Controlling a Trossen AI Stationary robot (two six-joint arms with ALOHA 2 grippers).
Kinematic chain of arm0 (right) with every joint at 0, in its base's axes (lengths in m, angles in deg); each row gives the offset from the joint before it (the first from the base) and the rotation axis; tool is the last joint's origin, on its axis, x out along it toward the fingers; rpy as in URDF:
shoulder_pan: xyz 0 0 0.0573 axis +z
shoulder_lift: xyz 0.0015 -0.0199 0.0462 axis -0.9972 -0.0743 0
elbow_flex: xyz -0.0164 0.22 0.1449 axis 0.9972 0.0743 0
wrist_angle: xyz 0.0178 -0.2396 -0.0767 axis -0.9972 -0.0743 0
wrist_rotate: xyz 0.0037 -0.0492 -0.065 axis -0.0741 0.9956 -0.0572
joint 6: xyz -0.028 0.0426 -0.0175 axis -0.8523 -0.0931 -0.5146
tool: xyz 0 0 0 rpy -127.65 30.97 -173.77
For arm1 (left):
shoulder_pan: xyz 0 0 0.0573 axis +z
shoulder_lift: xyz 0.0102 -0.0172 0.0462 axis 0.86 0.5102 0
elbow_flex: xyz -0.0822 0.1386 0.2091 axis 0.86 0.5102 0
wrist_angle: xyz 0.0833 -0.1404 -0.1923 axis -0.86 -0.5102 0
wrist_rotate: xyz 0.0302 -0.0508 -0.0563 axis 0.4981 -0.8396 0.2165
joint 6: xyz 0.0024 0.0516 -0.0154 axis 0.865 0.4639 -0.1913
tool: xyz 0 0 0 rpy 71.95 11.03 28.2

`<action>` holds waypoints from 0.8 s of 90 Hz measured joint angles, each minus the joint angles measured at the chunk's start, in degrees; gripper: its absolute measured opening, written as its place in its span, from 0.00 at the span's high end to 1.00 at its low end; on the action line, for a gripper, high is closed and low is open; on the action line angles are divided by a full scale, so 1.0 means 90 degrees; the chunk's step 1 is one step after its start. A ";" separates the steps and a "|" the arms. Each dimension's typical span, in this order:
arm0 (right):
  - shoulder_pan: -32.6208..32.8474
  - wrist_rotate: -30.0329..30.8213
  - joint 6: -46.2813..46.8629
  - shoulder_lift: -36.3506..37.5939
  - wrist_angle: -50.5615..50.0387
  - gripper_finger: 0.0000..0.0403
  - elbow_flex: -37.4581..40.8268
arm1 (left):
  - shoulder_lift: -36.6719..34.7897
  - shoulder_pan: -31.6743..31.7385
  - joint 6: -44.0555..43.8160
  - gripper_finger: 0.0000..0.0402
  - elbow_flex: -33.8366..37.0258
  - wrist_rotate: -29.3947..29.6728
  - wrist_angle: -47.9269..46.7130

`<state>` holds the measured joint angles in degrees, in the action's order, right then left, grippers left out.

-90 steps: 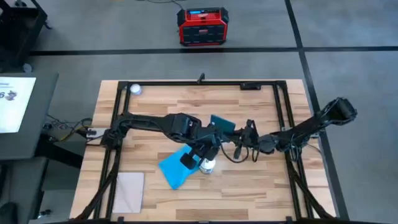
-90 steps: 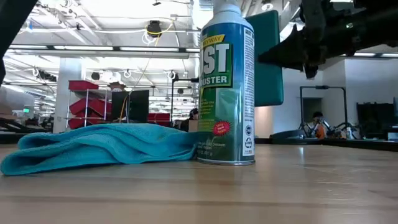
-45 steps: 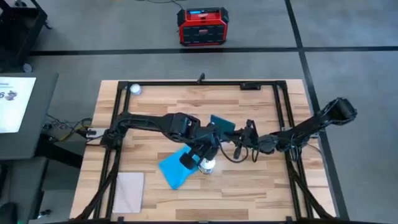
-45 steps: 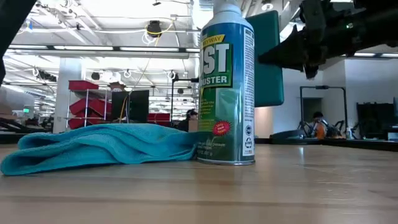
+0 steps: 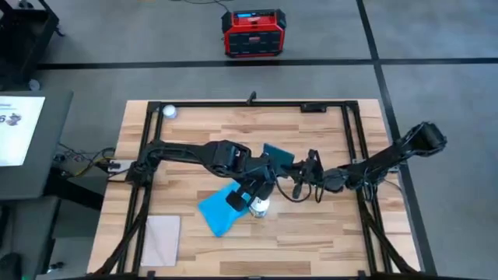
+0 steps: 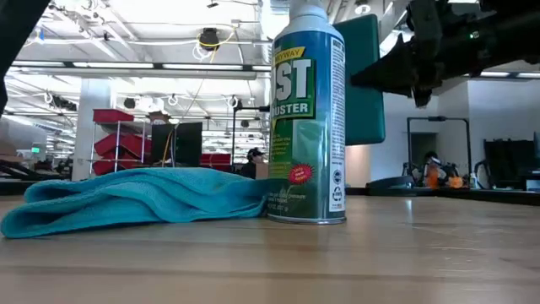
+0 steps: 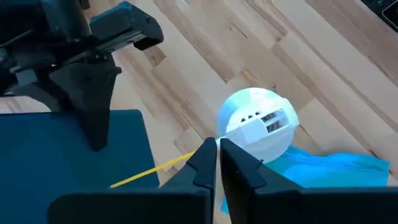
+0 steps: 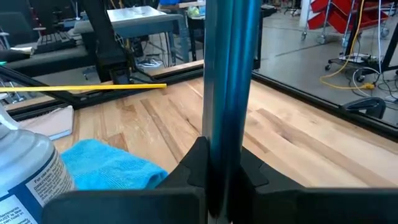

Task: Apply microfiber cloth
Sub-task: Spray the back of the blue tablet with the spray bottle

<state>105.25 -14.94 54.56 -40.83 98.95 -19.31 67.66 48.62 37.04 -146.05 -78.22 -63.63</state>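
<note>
The cloth [image 5: 220, 211] lies crumpled on the table [image 5: 327, 233] toward the front, left of centre, and nothing grips it. A spray can [image 6: 309, 118] stands upright just beside its right edge, touching or nearly touching the fabric, and in the low view it hides the cloth's far right end. A pale sheet [image 5: 161, 239] lies near the table's front left corner and a small white ball [image 5: 170, 111] at the back left. On the floor beyond sits a red box [image 5: 254, 33].

The left gripper [image 7: 217, 163] hangs above the can's top, its fingers pressed together on a thin yellow straw [image 7: 149, 171]. The right gripper [image 8: 224, 168] holds the tablet [image 5: 278, 155] on edge above the table, fingers pinching its right side edge.

Since a second ago the arms, cloth and can have kept their places; only a person [image 6: 251, 157] in the room behind has shifted slightly.
</note>
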 joint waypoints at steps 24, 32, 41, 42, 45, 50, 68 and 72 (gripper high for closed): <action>0.0000 0.0000 -0.0002 0.0000 -0.0003 0.98 0.0000 | 0.0007 0.0000 -0.0010 1.00 0.0032 -0.0001 0.0032; 0.0000 0.0000 -0.0002 0.0000 -0.0007 0.98 0.0000 | 0.0007 0.0002 -0.0012 1.00 0.0032 0.0002 0.0079; 0.0000 0.0000 -0.0005 0.0000 -0.0006 0.98 0.0000 | 0.0007 0.0008 -0.0029 1.00 0.0032 0.0002 0.0075; 0.0000 0.0000 -0.0005 0.0000 -0.0007 0.98 0.0000 | 0.0007 0.0011 -0.0029 1.00 0.0032 0.0002 0.0075; 0.0000 -0.0002 -0.0005 0.0000 -0.0007 0.98 0.0000 | 0.0007 0.0017 -0.0029 1.00 0.0032 0.0002 0.0075; 0.0000 -0.0002 -0.0005 0.0000 -0.0005 0.98 0.0000 | 0.0007 0.0024 -0.0029 1.00 0.0032 0.0002 0.0075; 0.0000 -0.0002 -0.0007 0.0000 -0.0006 0.98 0.0000 | 0.0007 0.0073 -0.0100 1.00 0.0038 -0.0070 0.0078; 0.0000 -0.0002 -0.0010 0.0000 -0.0010 0.98 0.0000 | 0.0007 0.0078 -0.0100 1.00 0.0116 -0.0081 0.0142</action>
<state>105.25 -14.96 54.47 -40.83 98.87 -19.31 67.73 49.32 36.14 -145.01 -78.95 -62.35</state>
